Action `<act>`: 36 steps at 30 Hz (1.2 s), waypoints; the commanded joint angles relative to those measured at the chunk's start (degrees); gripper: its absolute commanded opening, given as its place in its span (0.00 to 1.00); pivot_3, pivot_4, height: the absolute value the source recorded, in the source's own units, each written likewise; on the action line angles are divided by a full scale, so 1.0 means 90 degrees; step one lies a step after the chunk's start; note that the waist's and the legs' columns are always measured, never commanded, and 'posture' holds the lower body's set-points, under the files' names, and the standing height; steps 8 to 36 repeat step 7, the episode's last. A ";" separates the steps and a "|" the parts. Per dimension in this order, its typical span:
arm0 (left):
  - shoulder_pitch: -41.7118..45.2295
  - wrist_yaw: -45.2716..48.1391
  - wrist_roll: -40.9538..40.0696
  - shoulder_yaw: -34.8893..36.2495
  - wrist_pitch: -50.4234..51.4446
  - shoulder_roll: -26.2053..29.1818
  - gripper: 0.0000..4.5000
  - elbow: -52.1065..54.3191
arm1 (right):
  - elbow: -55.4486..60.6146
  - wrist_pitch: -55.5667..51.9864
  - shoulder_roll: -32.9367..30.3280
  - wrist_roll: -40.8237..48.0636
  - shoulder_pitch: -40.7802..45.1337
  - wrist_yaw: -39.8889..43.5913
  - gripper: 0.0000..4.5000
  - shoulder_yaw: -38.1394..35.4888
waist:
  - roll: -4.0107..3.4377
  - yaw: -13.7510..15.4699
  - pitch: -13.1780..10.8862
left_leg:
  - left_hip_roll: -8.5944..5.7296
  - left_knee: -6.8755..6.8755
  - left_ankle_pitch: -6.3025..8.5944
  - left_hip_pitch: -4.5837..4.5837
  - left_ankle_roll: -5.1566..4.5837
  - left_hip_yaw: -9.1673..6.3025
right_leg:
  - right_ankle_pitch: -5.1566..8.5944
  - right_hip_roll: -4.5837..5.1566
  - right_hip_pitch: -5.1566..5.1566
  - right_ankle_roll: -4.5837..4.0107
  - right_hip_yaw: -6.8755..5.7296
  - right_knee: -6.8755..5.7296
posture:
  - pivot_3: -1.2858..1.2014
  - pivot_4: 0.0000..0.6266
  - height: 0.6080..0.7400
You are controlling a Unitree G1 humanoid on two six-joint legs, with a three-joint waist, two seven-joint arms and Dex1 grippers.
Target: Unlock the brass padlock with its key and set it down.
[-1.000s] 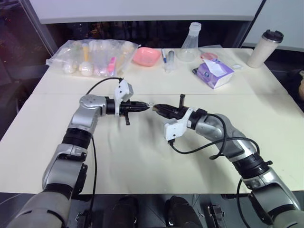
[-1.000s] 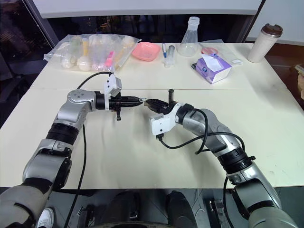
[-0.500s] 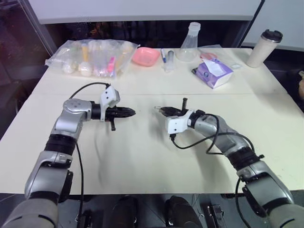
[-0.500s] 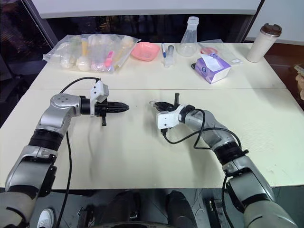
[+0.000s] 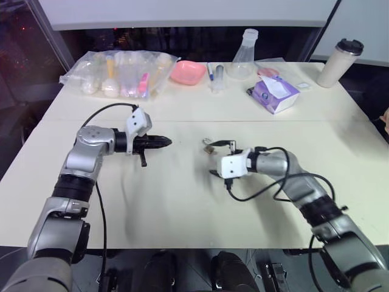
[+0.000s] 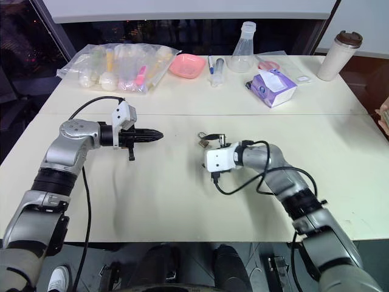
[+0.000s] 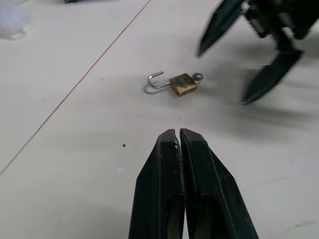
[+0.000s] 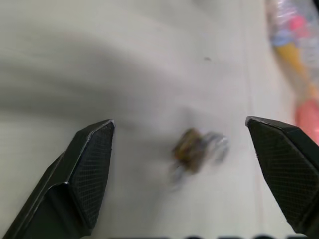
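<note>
Padlock [image 7: 181,83] lies on the surface [image 5: 182,201] with shackle swung free and key [image 7: 198,77] in it, just ahead of my spread right claw [image 5: 213,159], left claw [image 5: 167,142] pressed together, well apart; job looks done.

- The small golden-brass padlock [image 7: 182,83] lies flat on the cream tabletop, centre of the head views, its thin silver shackle swung open.
- The tiny silvery key [image 7: 197,77] sticks out of the body's end opposite the shackle.
</note>
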State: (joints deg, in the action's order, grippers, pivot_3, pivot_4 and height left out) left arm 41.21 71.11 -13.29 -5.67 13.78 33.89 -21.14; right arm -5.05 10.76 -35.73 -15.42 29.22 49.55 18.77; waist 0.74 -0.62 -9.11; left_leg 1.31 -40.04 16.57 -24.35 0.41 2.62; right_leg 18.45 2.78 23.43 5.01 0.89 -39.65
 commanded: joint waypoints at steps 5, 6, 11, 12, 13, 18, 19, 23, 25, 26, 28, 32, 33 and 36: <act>-0.0155 0.0207 -0.0284 0.0173 0.0227 0.0220 0.02 0.0626 | 0.2531 -0.2637 -0.0536 0.1514 -0.0922 0.0491 0.99 -0.1478 | 0.0000 -0.0003 0.0000 | 0.0003 0.0000 0.0014 0.0003 -0.0024 -0.0001 | 0.0000 -0.0002 0.0001 0.0000 0.0000 -0.0006 | 0.52 0.24 0.81; -0.0224 0.0267 -0.0369 0.0200 0.0314 0.0260 0.02 0.0755 | 0.2803 -0.3128 -0.0571 0.1762 -0.1051 0.0474 0.99 -0.1731 | 0.0000 -0.0001 0.0000 | 0.0003 -0.0001 0.0014 0.0003 -0.0025 -0.0002 | 0.0000 -0.0002 0.0000 0.0000 0.0000 -0.0005 | 0.52 0.24 0.81; -0.0274 0.0291 -0.0443 0.0234 0.0391 0.0281 0.02 0.0854 | 0.2992 -0.3507 -0.0588 0.1958 -0.1136 0.0440 0.99 -0.1922 | 0.0000 -0.0001 0.0000 | 0.0003 0.0000 0.0015 0.0003 -0.0026 -0.0001 | 0.0000 -0.0002 0.0000 0.0000 0.0001 -0.0005 | 0.52 0.24 0.81; -0.0274 0.0291 -0.0443 0.0234 0.0391 0.0281 0.02 0.0854 | 0.2992 -0.3507 -0.0588 0.1958 -0.1136 0.0440 0.99 -0.1922 | 0.0000 -0.0001 0.0000 | 0.0003 0.0000 0.0015 0.0003 -0.0026 -0.0001 | 0.0000 -0.0002 0.0000 0.0000 0.0001 -0.0005 | 0.52 0.24 0.81; -0.0274 0.0291 -0.0443 0.0234 0.0391 0.0281 0.02 0.0854 | 0.2992 -0.3507 -0.0588 0.1958 -0.1136 0.0440 0.99 -0.1922 | 0.0000 -0.0001 0.0000 | 0.0003 0.0000 0.0015 0.0003 -0.0026 -0.0001 | 0.0000 -0.0002 0.0000 0.0000 0.0001 -0.0005 | 0.52 0.24 0.81; -0.0274 0.0291 -0.0443 0.0234 0.0391 0.0281 0.02 0.0854 | 0.2992 -0.3507 -0.0588 0.1958 -0.1136 0.0440 0.99 -0.1922 | 0.0000 -0.0001 0.0000 | 0.0003 0.0000 0.0015 0.0003 -0.0026 -0.0001 | 0.0000 -0.0002 0.0000 0.0000 0.0001 -0.0005 | 0.52 0.24 0.81; -0.0274 0.0291 -0.0443 0.0234 0.0391 0.0281 0.02 0.0854 | 0.2992 -0.3507 -0.0588 0.1958 -0.1136 0.0440 0.99 -0.1922 | 0.0000 -0.0001 0.0000 | 0.0003 0.0000 0.0015 0.0003 -0.0026 -0.0001 | 0.0000 -0.0002 0.0000 0.0000 0.0001 -0.0005 | 0.52 0.24 0.81; -0.0274 0.0291 -0.0443 0.0234 0.0391 0.0281 0.02 0.0854 | 0.2992 -0.3507 -0.0588 0.1958 -0.1136 0.0440 0.99 -0.1922 | 0.0000 -0.0001 0.0000 | 0.0003 0.0000 0.0015 0.0003 -0.0026 -0.0001 | 0.0000 -0.0002 0.0000 0.0000 0.0001 -0.0005 | 0.52 0.24 0.81; -0.0274 0.0291 -0.0443 0.0234 0.0391 0.0281 0.02 0.0854 | 0.2992 -0.3507 -0.0588 0.1958 -0.1136 0.0440 0.99 -0.1922 | 0.0000 -0.0001 0.0000 | 0.0003 0.0000 0.0015 0.0003 -0.0026 -0.0001 | 0.0000 -0.0002 0.0000 0.0000 0.0001 -0.0005 | 0.52 0.24 0.81; -0.0274 0.0291 -0.0443 0.0234 0.0391 0.0281 0.02 0.0854 | 0.2992 -0.3507 -0.0588 0.1958 -0.1136 0.0440 0.99 -0.1922 | 0.0000 -0.0001 0.0000 | 0.0003 0.0000 0.0015 0.0003 -0.0026 -0.0001 | 0.0000 -0.0002 0.0000 0.0000 0.0001 -0.0005 | 0.52 0.24 0.81; -0.0274 0.0291 -0.0443 0.0234 0.0391 0.0281 0.02 0.0854 | 0.2992 -0.3507 -0.0588 0.1958 -0.1136 0.0440 0.99 -0.1922 | 0.0000 -0.0001 0.0000 | 0.0003 0.0000 0.0015 0.0003 -0.0026 -0.0001 | 0.0000 -0.0002 0.0000 0.0000 0.0001 -0.0005 | 0.52 0.24 0.81; -0.0274 0.0291 -0.0443 0.0234 0.0391 0.0281 0.02 0.0854 | 0.2992 -0.3507 -0.0588 0.1958 -0.1136 0.0440 0.99 -0.1922 | 0.0000 -0.0001 0.0000 | 0.0003 0.0000 0.0015 0.0003 -0.0026 -0.0001 | 0.0000 -0.0002 0.0000 0.0000 0.0001 -0.0005 | 0.52 0.24 0.81; -0.0274 0.0291 -0.0443 0.0234 0.0391 0.0281 0.02 0.0854 | 0.2992 -0.3507 -0.0588 0.1958 -0.1136 0.0440 0.99 -0.1922 | 0.0000 -0.0001 0.0000 | 0.0003 0.0000 0.0015 0.0003 -0.0026 -0.0001 | 0.0000 -0.0002 0.0000 0.0000 0.0001 -0.0005 | 0.52 0.24 0.81; -0.0274 0.0291 -0.0443 0.0234 0.0391 0.0281 0.02 0.0854 | 0.2992 -0.3507 -0.0588 0.1958 -0.1136 0.0440 0.99 -0.1922 | 0.0000 -0.0001 0.0000 | 0.0003 0.0000 0.0015 0.0003 -0.0026 -0.0001 | 0.0000 -0.0002 0.0000 0.0000 0.0001 -0.0005 | 0.52 0.24 0.81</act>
